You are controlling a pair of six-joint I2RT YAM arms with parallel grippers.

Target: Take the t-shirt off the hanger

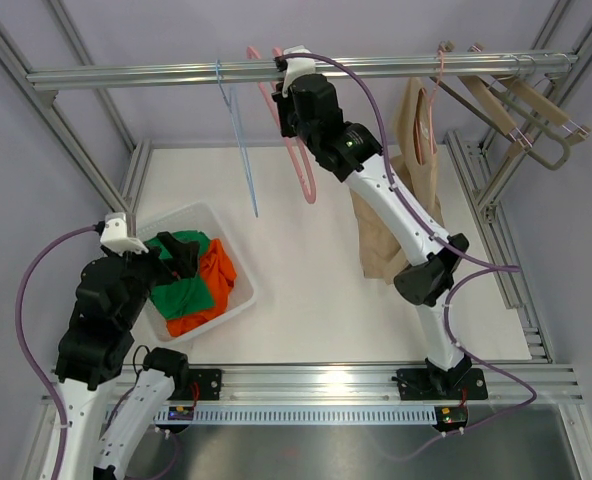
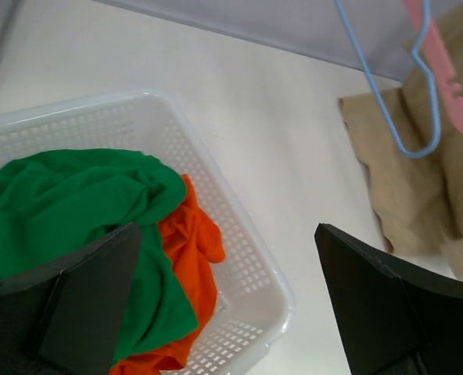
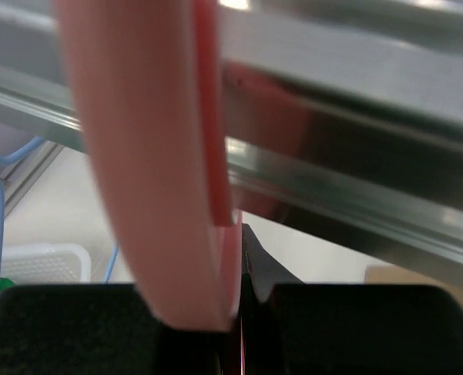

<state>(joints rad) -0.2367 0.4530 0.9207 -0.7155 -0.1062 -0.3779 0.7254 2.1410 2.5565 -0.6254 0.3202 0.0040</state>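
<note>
Tan t-shirt [image 1: 376, 240] beside pink hanger [image 1: 301, 165] pinched by right gripper [image 3: 216, 312]; left gripper [image 2: 227, 297] splayed over basket [image 2: 251, 266]

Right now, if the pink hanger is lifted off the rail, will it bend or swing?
The pink hanger looks like thin moulded plastic, so probably stiff and light. It carries no garment, so it may swing easily. The right gripper is shut on its narrow edge, so it could pivot in that grip.

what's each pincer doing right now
Left pincer: open, holding nothing.
Right pincer: shut on the pink hanger.
</note>
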